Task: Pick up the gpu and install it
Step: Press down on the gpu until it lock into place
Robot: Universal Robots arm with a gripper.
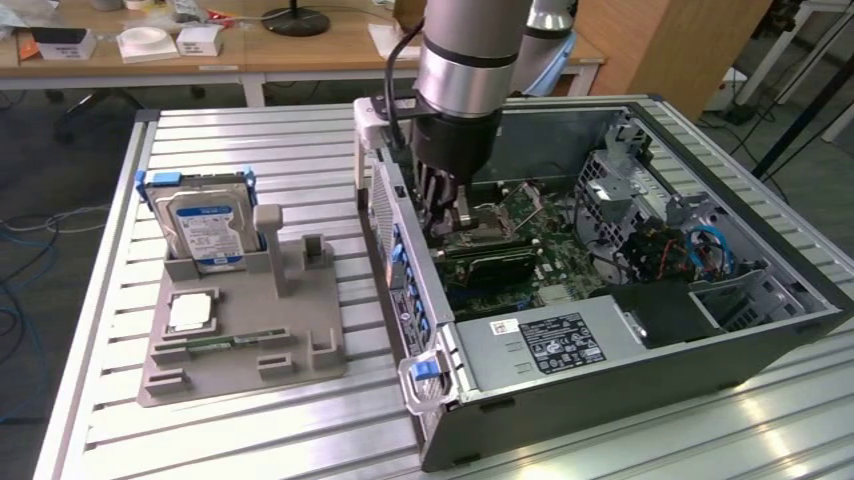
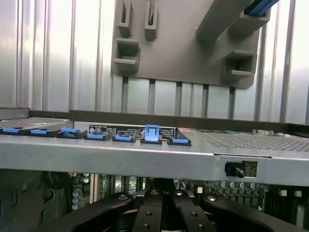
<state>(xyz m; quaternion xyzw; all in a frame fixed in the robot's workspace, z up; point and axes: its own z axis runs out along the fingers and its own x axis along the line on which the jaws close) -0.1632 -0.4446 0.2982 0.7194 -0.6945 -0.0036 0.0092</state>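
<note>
gripper [image 2: 161, 212] closed, fingers together, low inside open pc case [image 1: 747, 345] over motherboard | gpu [image 1: 491, 262] dark card lying among the board slots just beside gripper; contact unclear | grey holder tray [image 1: 234, 365] on table, well apart | hard drive [image 1: 203, 225] upright in tray

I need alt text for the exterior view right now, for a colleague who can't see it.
The robot arm's claw reaches down into an open dark grey computer case lying on a slatted metal table, above its green motherboard. To the exterior view's left, a grey plastic holder tray carries an upright silver blue-labelled hard drive.
</note>
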